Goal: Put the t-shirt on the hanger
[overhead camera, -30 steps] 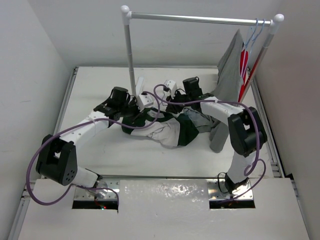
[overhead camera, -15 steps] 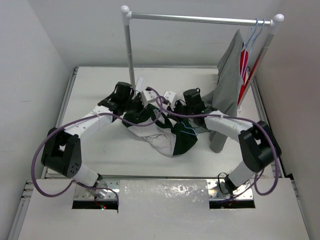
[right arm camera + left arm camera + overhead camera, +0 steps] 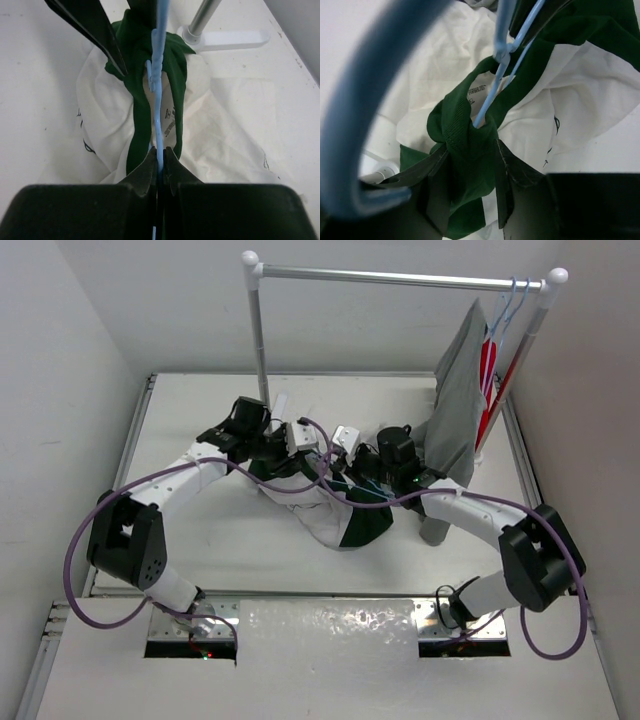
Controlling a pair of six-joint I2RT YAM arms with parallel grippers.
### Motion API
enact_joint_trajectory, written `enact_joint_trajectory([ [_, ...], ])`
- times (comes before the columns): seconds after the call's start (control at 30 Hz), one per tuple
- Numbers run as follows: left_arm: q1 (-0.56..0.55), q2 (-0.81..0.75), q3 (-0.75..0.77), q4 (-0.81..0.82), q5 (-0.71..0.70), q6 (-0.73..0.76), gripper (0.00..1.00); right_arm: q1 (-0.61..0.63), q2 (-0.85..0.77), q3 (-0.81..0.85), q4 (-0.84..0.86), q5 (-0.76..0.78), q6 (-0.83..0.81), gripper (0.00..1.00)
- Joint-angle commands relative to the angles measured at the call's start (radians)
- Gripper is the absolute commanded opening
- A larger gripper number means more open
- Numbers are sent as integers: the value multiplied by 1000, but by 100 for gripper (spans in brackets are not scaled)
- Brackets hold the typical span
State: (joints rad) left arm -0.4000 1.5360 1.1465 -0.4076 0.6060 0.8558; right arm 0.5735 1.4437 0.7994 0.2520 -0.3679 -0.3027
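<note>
My left gripper [image 3: 470, 157] is opening at the green collar of the t-shirt [image 3: 580, 90], which is bunched over the table [image 3: 190, 410] between my arms. My right gripper [image 3: 159, 156] pinches the blue hanger [image 3: 159, 107], whose wire runs into the neck opening

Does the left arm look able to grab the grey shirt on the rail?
Probably not: the left claw is opening at the t-shirt, and the right arm blocks the grey shirt.
</note>
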Motion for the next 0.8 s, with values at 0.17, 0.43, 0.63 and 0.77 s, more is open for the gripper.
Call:
enact_joint_trajectory([
  [0.17, -16, 6, -50, 116, 66, 115, 32, 9, 63, 1, 205, -35, 85, 0],
  [0.43, -16, 62, -47, 159, 153, 74, 19, 9, 98, 1, 276, -45, 134, 0],
  [0.63, -19, 125, -15, 129, 245, 74, 16, 8, 129, 46, 274, -42, 123, 0],
  [0.77, -30, 142, 9, 87, 296, 94, 16, 8, 144, 80, 267, -43, 108, 0],
])
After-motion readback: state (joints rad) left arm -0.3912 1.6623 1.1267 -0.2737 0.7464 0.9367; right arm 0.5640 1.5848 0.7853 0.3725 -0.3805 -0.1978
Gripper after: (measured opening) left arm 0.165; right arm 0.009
